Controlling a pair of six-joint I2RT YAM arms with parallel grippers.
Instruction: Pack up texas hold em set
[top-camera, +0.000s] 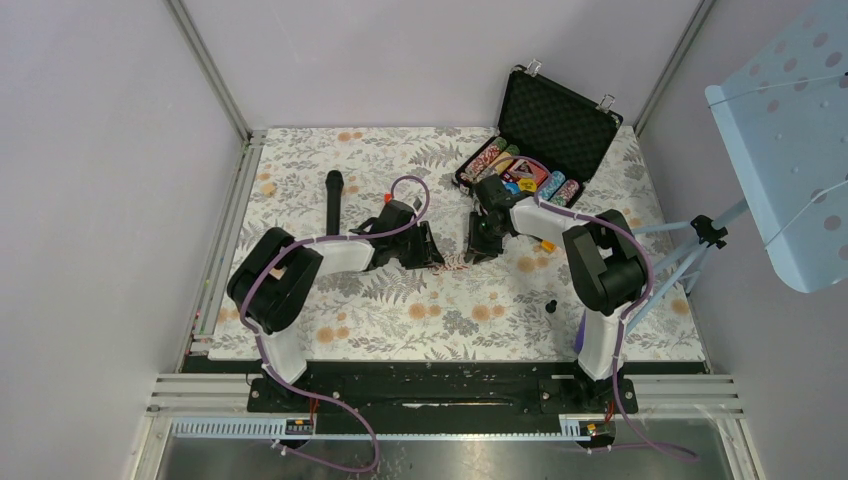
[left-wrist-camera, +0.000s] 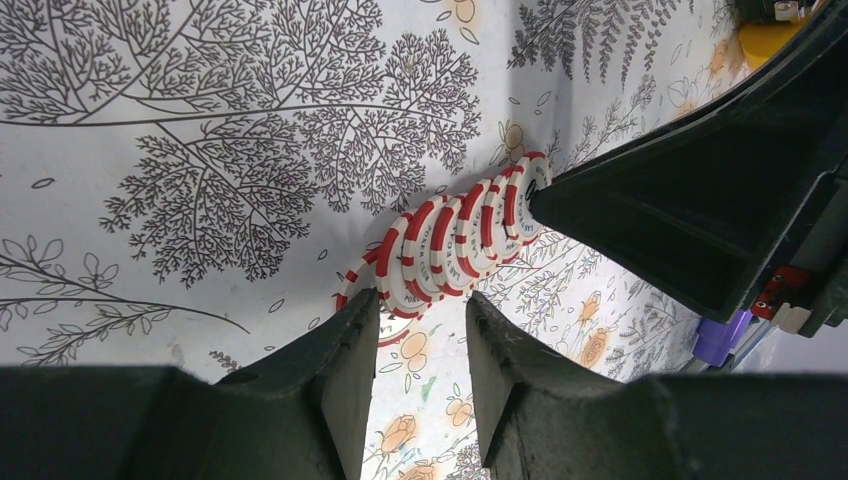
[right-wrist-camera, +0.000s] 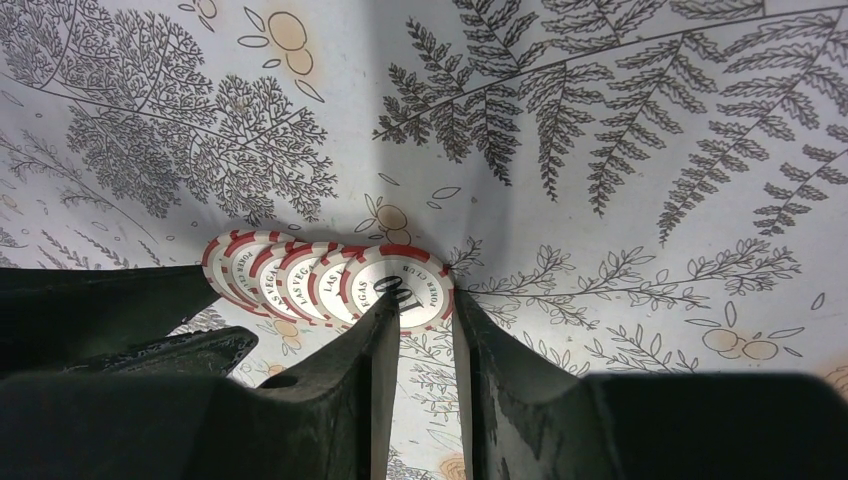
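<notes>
The black foam-lined briefcase (top-camera: 556, 113) stands open at the back right, with striped chips and coloured buttons (top-camera: 520, 175) in its tray. A short fanned row of red-and-white poker chips (top-camera: 455, 262) lies on the floral mat between my two grippers. My left gripper (top-camera: 432, 250) is at the row's left end; in its wrist view the chips (left-wrist-camera: 450, 240) lean just past its open, empty jaws (left-wrist-camera: 420, 305). At the other end, my right gripper (top-camera: 478, 245) holds its fingertips (right-wrist-camera: 420, 300) against the end chip (right-wrist-camera: 405, 285), jaws narrowly apart with nothing between them.
A black microphone (top-camera: 333, 200) lies behind the left arm. A small orange piece (top-camera: 547, 246) and a small black object (top-camera: 551, 303) sit near the right arm. A tripod with a blue perforated panel (top-camera: 790, 140) stands outside the right edge.
</notes>
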